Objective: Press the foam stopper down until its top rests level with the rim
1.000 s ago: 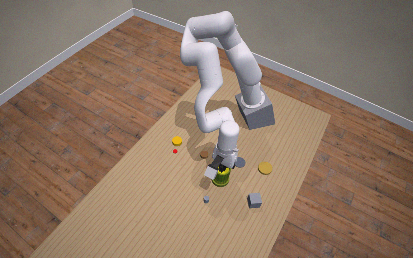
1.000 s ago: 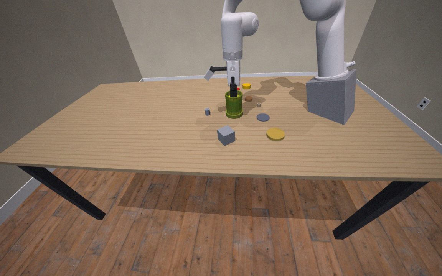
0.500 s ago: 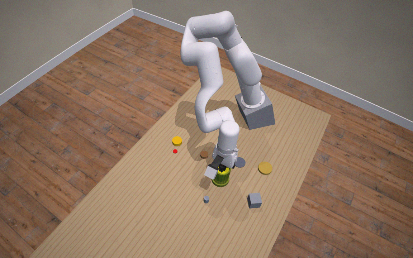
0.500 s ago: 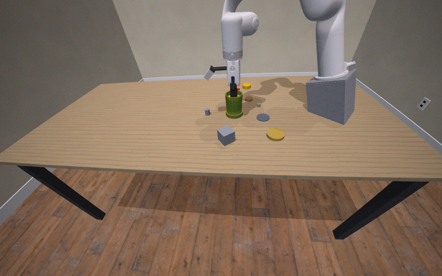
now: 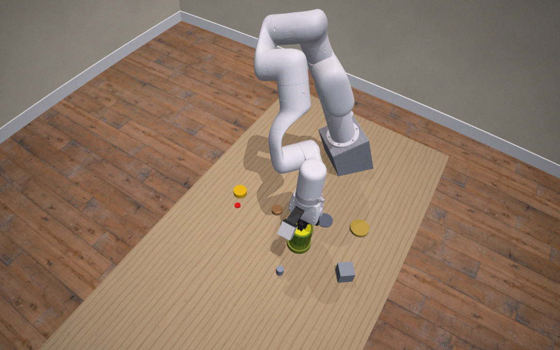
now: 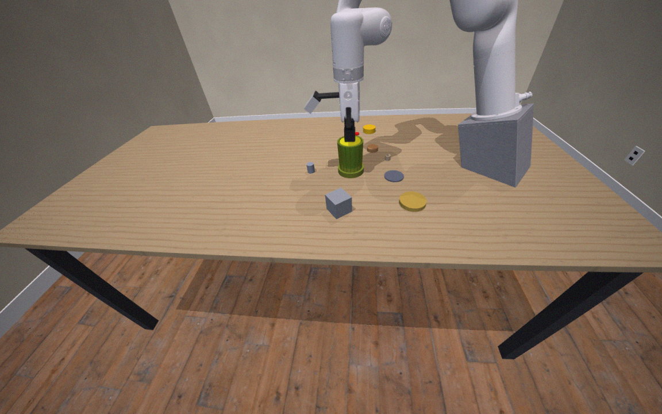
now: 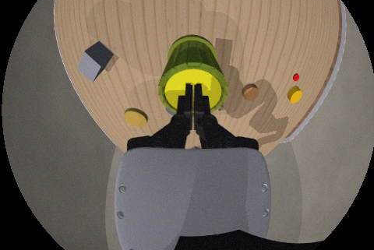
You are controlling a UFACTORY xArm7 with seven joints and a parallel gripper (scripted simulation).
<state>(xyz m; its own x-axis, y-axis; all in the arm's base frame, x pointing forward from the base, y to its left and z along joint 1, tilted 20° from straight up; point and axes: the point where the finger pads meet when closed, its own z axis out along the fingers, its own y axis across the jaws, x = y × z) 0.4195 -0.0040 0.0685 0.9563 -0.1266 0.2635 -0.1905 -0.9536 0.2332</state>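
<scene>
We see one gripper (image 6: 347, 134), its jaws pressed together on nothing, pointing straight down over the one green jar (image 6: 350, 159). In the exterior view the black fingertips appear to touch the one yellow foam stopper (image 7: 177, 88), whose top shows at about the jar's rim; whether it sits exactly level we cannot tell. The jar stands upright near the middle of the wooden surface (image 6: 169, 195).

Around the jar we count the loose pieces. There are two yellow discs: a larger one (image 6: 412, 200) to the near right and a smaller one (image 6: 369, 128) at the far side. One flat grey disc (image 6: 393, 176) lies right of the jar. One brown disc (image 6: 372, 148) sits just behind the jar, and one tiny grey piece (image 6: 387, 157) is beside it. One small red dot (image 5: 237, 204) lies near the smaller yellow disc. One short grey cylinder (image 6: 310, 167) stands left of the jar, and one grey cube (image 6: 338, 202) rests on the near side.

Farther right, the one white arm (image 6: 492, 56) rises from a grey pedestal (image 6: 497, 164).
</scene>
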